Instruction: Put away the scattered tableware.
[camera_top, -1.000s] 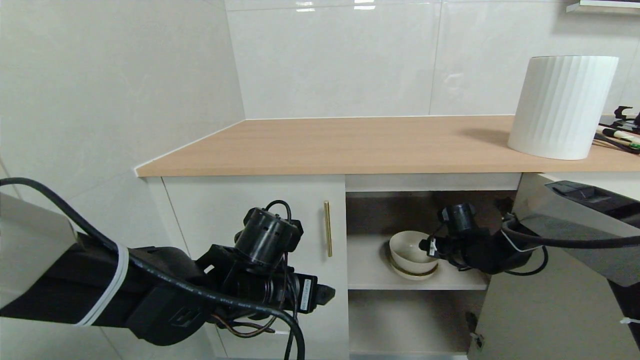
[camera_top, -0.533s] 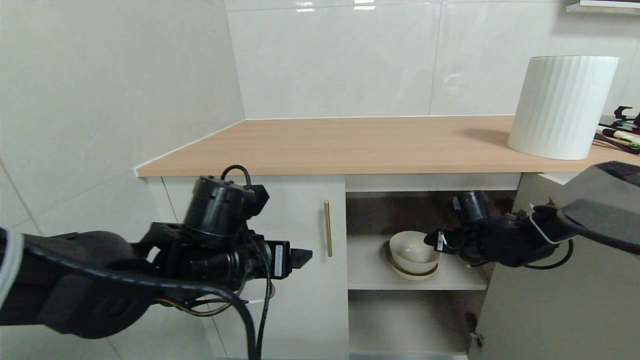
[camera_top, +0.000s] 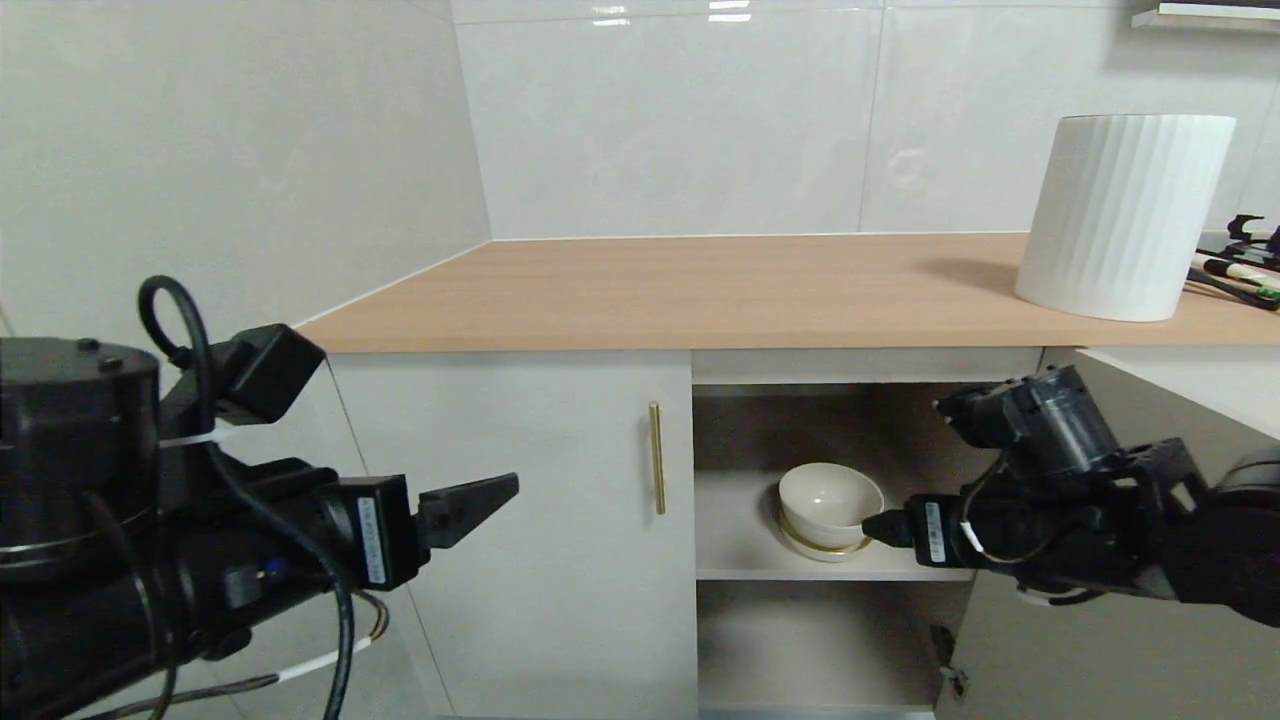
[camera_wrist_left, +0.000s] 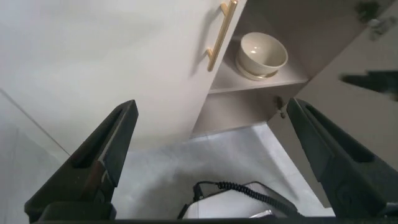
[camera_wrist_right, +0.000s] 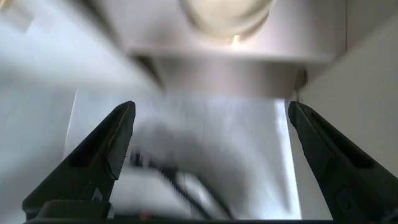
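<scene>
Drawn back from the shelved bowl (camera_top: 830, 495), the right gripper (camera_top: 880, 527), like the left gripper (camera_top: 480, 495), is held open and empty; the open cabinet door (camera_top: 1100, 650) could be struck on retreat.

The left arm (camera_top: 150, 520) stretched forward and low, the left gripper (camera_wrist_left: 214, 155) spread wide. The right arm (camera_top: 1150, 530) angled in toward it at about the same height, with the right gripper (camera_wrist_right: 211, 158) also spread wide.
</scene>
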